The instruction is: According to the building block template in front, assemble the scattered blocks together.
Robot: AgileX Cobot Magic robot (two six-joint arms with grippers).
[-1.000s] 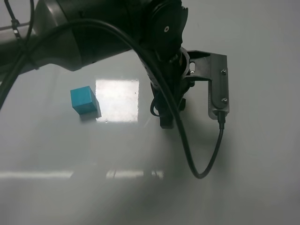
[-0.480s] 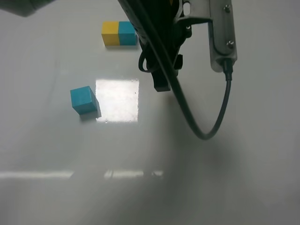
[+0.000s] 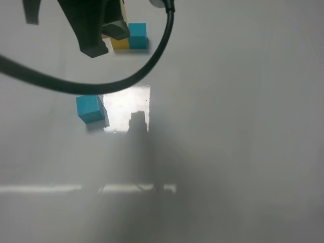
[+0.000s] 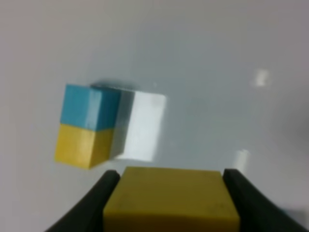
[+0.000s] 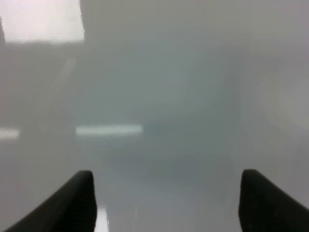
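Observation:
My left gripper [image 4: 171,205] is shut on the loose yellow cube [image 4: 171,193] and holds it above the table. The template [image 4: 89,125], a teal cube joined flush to a yellow one, lies just beyond it. In the exterior view the left arm [image 3: 88,28] hangs over the far left and covers part of the template [image 3: 136,35]. The loose teal cube [image 3: 91,109] sits alone on the table, nearer than the template. My right gripper [image 5: 169,198] is open and empty over bare table; it does not show in the exterior view.
A black cable [image 3: 126,81] loops from the left arm across the exterior view, above the teal cube. A bright glare patch [image 3: 126,109] lies on the white table [image 3: 228,126] right of the teal cube.
The left arm has swung from the middle of the exterior view up and to the far left. The template came into sight and is now partly covered again. The teal cube has not moved.

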